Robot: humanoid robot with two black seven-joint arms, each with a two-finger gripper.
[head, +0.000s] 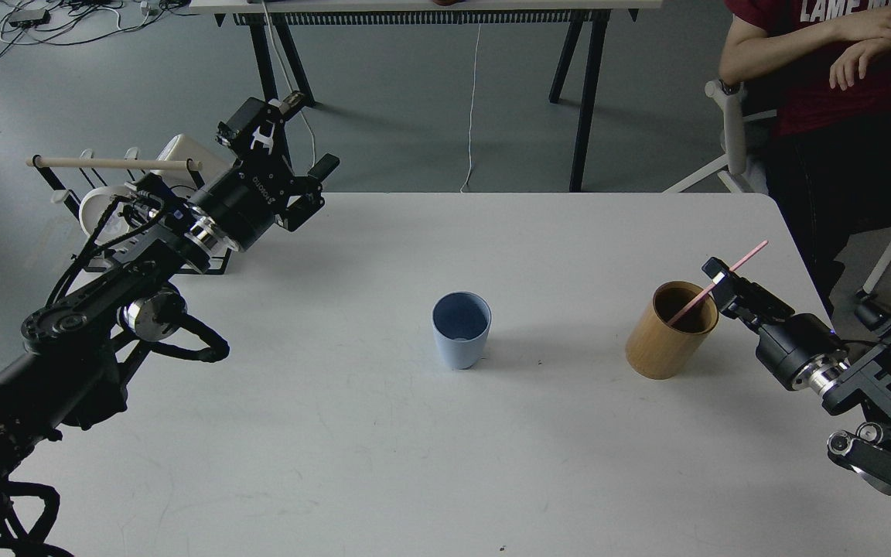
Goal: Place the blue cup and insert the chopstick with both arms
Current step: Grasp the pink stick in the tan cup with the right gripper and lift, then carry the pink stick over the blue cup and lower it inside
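Note:
The blue cup (461, 329) stands upright and empty in the middle of the white table (384, 464). The pink chopstick (747, 257) leans out of a tan wooden cup (668, 333) at the right, its top pointing up and right. My right gripper (724, 278) is at the stick just above the wooden cup's rim; the stick runs across its dark fingertips, and I cannot tell whether they are closed on it. My left gripper (292, 148) is open and empty, raised over the table's far left corner, far from the blue cup.
A black wire rack (90, 224) with a pale wooden rod (113, 163) and white mugs stands beside the table's far left corner, behind my left arm. A person in a red shirt (840, 70) sits at the far right. A black-legged table (430, 46) stands behind.

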